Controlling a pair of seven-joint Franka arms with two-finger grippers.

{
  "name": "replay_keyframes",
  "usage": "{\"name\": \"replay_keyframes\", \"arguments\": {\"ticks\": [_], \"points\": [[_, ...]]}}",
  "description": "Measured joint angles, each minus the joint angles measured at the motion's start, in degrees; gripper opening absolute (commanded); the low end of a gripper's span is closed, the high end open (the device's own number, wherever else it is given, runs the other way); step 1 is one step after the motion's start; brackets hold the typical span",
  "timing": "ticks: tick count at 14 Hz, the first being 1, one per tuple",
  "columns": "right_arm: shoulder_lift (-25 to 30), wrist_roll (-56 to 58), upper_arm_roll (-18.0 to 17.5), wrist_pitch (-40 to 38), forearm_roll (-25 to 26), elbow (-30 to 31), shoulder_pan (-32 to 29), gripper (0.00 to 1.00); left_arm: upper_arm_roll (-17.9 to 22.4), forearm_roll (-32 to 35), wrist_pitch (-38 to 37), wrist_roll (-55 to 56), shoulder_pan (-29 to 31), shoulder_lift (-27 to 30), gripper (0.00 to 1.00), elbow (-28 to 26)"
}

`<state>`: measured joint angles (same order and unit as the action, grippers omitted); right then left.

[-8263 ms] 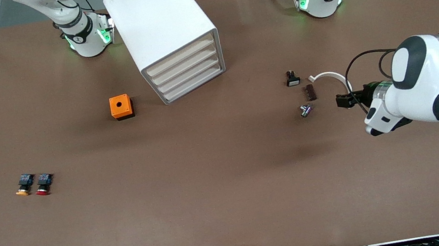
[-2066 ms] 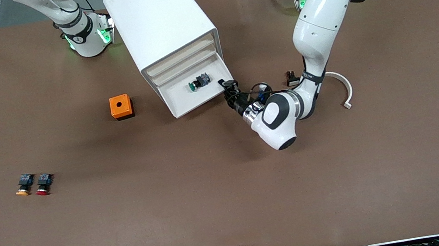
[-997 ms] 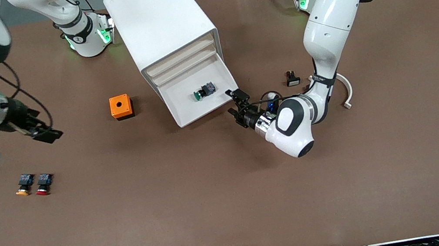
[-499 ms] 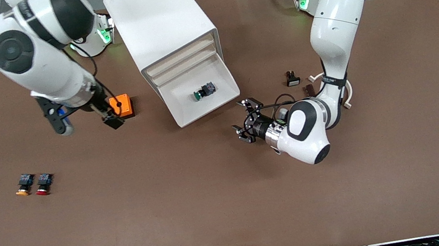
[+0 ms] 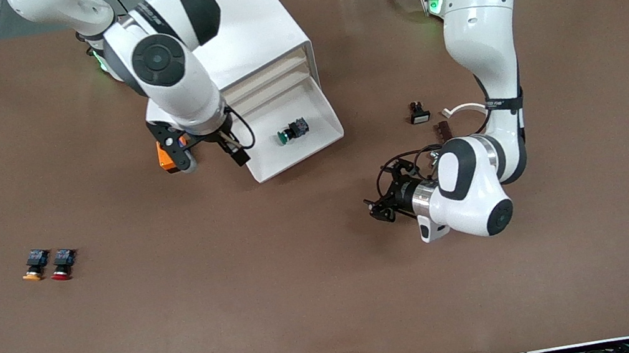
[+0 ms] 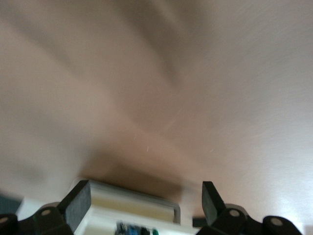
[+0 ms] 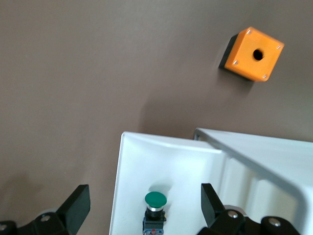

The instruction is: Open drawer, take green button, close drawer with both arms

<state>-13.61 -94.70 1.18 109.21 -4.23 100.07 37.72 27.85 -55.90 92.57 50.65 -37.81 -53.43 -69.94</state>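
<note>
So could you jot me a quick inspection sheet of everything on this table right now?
Surface: brown table.
Job's things: green-capped push button lies in the open bottom drawer of the white cabinet.
Clutter: orange box beside cabinet; orange-capped and red-capped buttons; small parts toward the left arm's end.
Grippers: right gripper open over the drawer; left gripper open, over bare table.
Cables: black leads on both wrists.
Surroundings: metal frame rails; a person's legs at the far right corner.

Two glossy white robot arms (image 5: 475, 37) with black joint discs.
Each ends in a black two-finger hand (image 5: 379, 209); thin black cables loop at the wrists, and green lights glow at the bases.
</note>
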Motion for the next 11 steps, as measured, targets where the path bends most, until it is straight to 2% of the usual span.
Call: {"name": "replay_keyframes", "arguments": {"ticks": [3,5,8,11], "points": [[-3.0,-1.1,0.0,3.2,0.0,0.1,2.5,1.00,12.4,0.1,5.7,-3.7,-8.4,0.4,1.00,0.2],[-5.1,-1.3,0.0,5.5,-0.1,0.1,4.6,1.00,17.4,0.7,9.4,-3.3,-14.0,0.7,1.00,0.2],[-8.6,-1.7,0.0,8.2,-0.1,0.2,7.8,1.00,22.2,3.1,13.6,-2.9,-20.5,0.9,1.00,0.1],[-10.0,-1.7,0.0,8.5,-0.2,0.1,9.1,1.00,23.4,4.0,13.8,-2.7,-22.3,1.1,1.00,-0.3]]}}
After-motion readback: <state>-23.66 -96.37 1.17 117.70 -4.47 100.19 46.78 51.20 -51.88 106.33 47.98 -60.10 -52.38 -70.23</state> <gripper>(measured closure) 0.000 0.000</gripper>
